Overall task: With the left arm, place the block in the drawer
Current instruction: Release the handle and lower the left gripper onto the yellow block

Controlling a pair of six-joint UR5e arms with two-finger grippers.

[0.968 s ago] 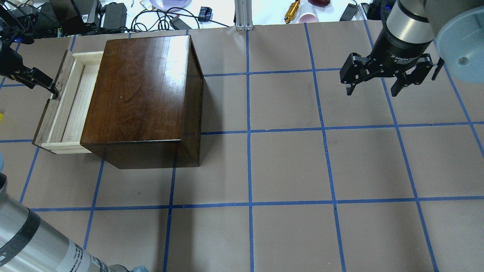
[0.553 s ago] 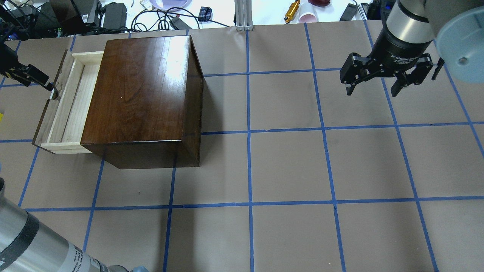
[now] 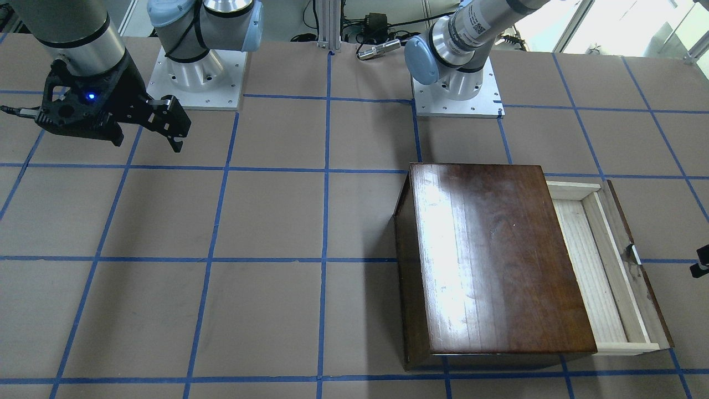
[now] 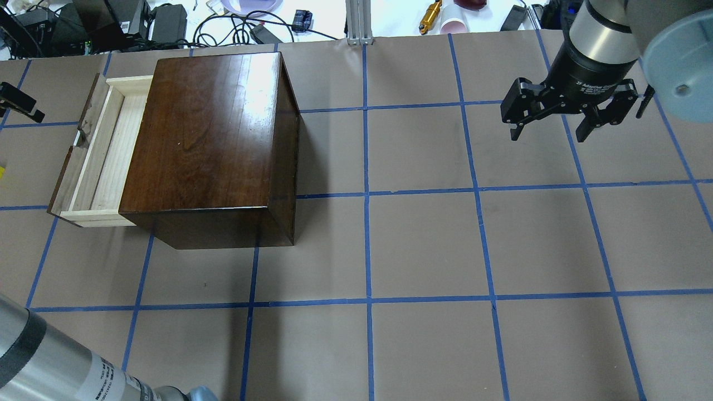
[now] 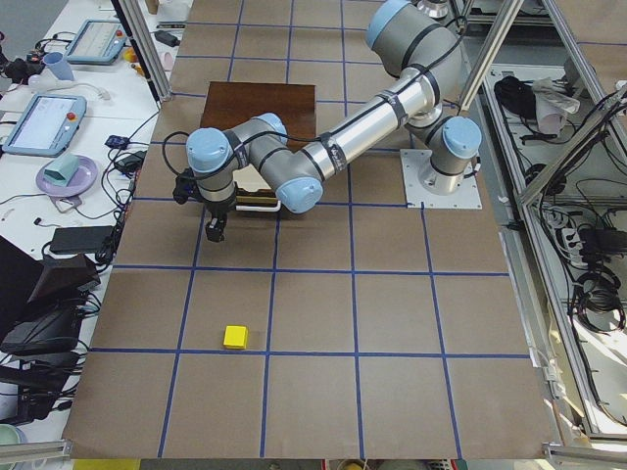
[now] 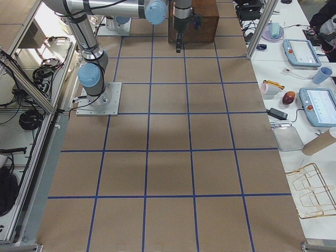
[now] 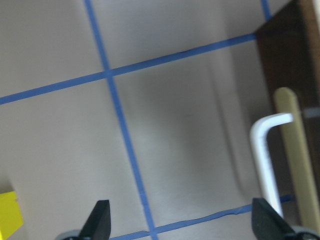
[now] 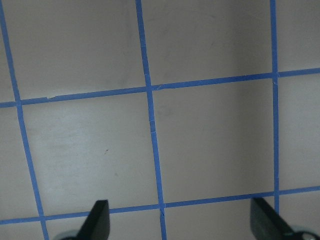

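Two sets of fingers are hanging above the table (image 4: 423,245), both spread wide and gripping nothing. The drawer (image 4: 103,161) is standing pulled out of the box (image 4: 211,139) on the robot's left side, its pale tray lying open to view behind the dark front panel. The left fingers (image 7: 101,220) are hovering just outside that panel, apart from it and pointing down at bare table. In the wrist view the white handle (image 7: 265,160) is showing close to one fingertip. The block (image 5: 235,337) is lying on the table well apart from the drawer, farther out toward the table's left end, just beside a blue tape line (image 5: 323,352). In the left side view the left fingers are hanging between the block and the drawer, nearer the drawer. A corner of the block is also peeking in at the lower edge of the left wrist view. The right fingers (image 8: 98,220) are waiting over the grid on the robot's right, well apart from the box, with a blue light (image 3: 90,96) glowing on the wrist.
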